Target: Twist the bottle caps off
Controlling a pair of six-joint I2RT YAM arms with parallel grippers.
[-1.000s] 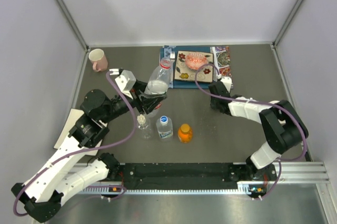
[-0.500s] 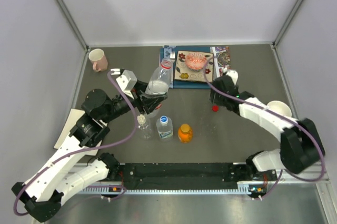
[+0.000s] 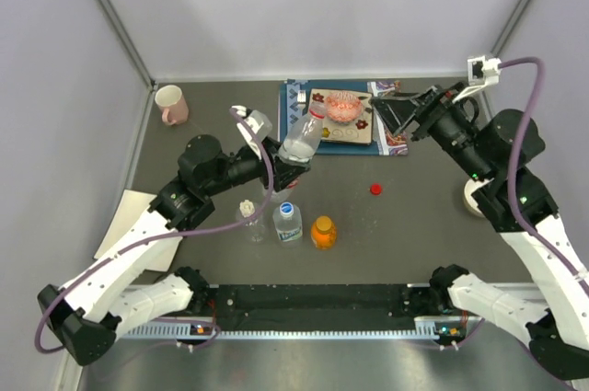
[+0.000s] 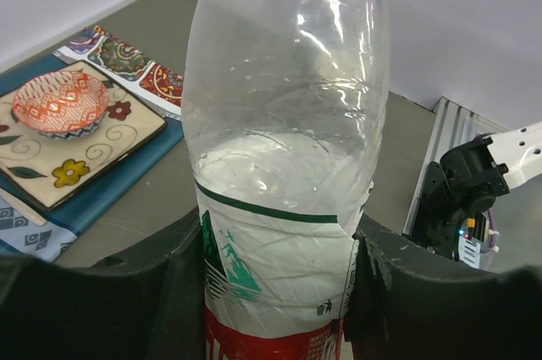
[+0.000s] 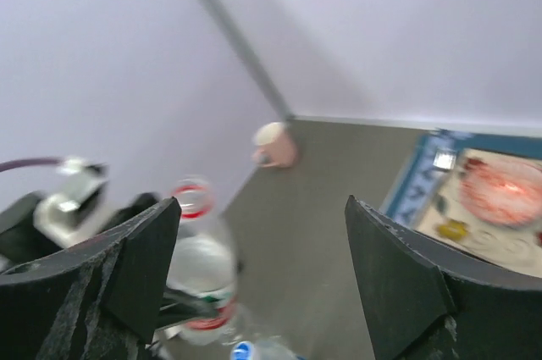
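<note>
My left gripper [image 3: 281,168] is shut on the lower body of the clear bottle with a red label [image 3: 301,141], held tilted above the table. In the left wrist view the bottle [image 4: 288,148] fills the frame between my fingers [image 4: 182,292]. Its neck [image 5: 193,199] shows only a red ring. A red cap [image 3: 375,189] lies loose on the table. My right gripper [image 3: 398,120] is raised over the back right, open and empty [image 5: 262,275]. Near the front stand a plain clear bottle [image 3: 248,221] with a white cap, a blue-capped bottle [image 3: 287,221] and a short orange bottle [image 3: 322,231].
A pink mug [image 3: 170,103] stands at the back left. A patterned placemat [image 3: 299,124] at the back carries a square plate [image 3: 359,131] with a red bowl [image 3: 342,108]. A white cup [image 3: 474,196] sits at the right edge, and a paper sheet [image 3: 120,225] at the left.
My right gripper opened, left the red cap on the table, then rose up and back to the right. My left arm carried the held bottle a little to the right.
</note>
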